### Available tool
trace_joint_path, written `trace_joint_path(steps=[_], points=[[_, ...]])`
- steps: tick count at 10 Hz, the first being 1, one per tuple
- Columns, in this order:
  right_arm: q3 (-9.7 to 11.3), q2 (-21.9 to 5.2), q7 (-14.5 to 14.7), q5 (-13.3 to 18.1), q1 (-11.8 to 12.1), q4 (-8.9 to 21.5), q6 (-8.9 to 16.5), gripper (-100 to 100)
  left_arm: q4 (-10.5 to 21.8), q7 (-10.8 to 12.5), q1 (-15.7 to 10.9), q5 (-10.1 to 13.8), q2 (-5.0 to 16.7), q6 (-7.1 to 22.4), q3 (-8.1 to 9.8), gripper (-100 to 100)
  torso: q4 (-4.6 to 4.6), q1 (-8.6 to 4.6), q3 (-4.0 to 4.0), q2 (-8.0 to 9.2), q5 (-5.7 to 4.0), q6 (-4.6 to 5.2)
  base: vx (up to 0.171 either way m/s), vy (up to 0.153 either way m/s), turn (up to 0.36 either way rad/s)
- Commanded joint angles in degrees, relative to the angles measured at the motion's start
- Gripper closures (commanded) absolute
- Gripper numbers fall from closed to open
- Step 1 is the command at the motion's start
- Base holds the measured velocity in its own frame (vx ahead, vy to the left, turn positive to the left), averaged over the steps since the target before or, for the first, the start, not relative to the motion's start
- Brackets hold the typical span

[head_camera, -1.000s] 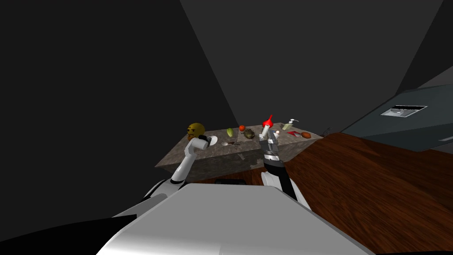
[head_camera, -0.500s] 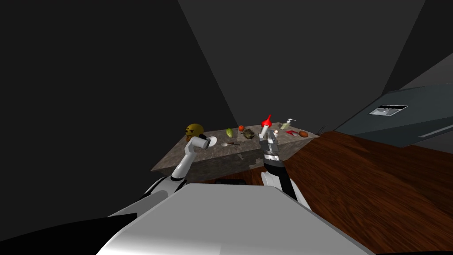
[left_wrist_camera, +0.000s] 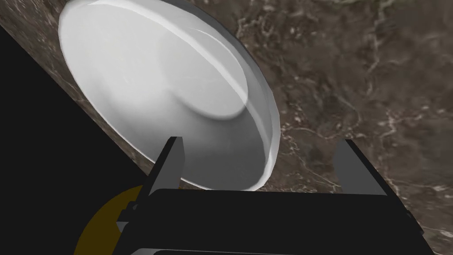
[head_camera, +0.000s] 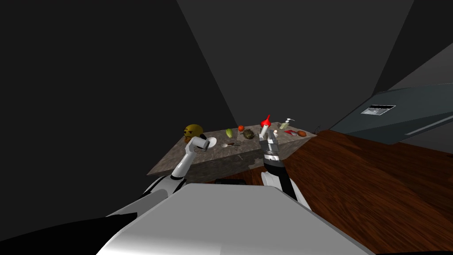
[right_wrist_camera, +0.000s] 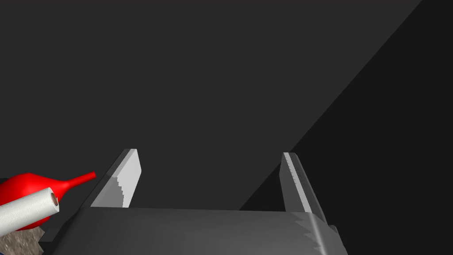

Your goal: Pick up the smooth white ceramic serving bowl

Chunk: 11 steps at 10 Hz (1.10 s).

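The white bowl (left_wrist_camera: 163, 97) rests near the left edge of the brown marbled counter (left_wrist_camera: 362, 88), smooth and shallow with a flat round base. My left gripper (left_wrist_camera: 261, 144) is open and straddles its rim: one finger (left_wrist_camera: 172, 161) lies over the bowl's inside, the other stands outside above the counter. In the head view the bowl (head_camera: 212, 142) sits just past my left gripper (head_camera: 206, 144). My right gripper (head_camera: 268, 137) is raised over the counter's middle, open (right_wrist_camera: 208, 177) and holding nothing.
On the counter (head_camera: 208, 157) stand a yellow round face figure (head_camera: 193, 131), a green fruit (head_camera: 229, 132), a tomato (head_camera: 241, 128), a red bulb (head_camera: 266, 120), a white roll (right_wrist_camera: 26, 210), a pump bottle (head_camera: 286, 124) and a spoon (head_camera: 226, 144). A wooden floor (head_camera: 376, 190) lies to the right.
My whole body has turned a little, so the counter and the dark unit at right sit further left. Both arms keep their pose against my body.
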Motion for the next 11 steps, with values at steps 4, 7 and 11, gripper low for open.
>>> trace_joint_path(steps=[4, 7, 11], points=[[0.0, 0.0, 0.0, 0.0, 0.0, 0.0, 0.0, 0, 3.4, -0.5, 0.4, -0.7, -0.6, -3.7, -0.02, -100, 0.00, -0.03, 0.00, 0.00, -0.01, 0.01, 0.011, 0.003, -0.014], [0.0, 0.0, 0.0, 0.0, 0.0, 0.0, 0.0, 0, 3.7, -0.6, 0.4, -0.8, -0.6, -4.0, 0.02, 100, 0.01, -0.04, 0.02, 0.03, -0.01, 0.00, 0.007, 0.002, -0.006], [0.0, 0.0, 0.0, 0.0, 0.0, 0.0, 0.0, 0, 3.8, -0.6, 0.4, -0.7, -0.6, -3.9, -0.02, 100, 0.06, -0.07, 0.07, 0.08, -0.03, -0.02, 0.000, 0.000, 0.000]])
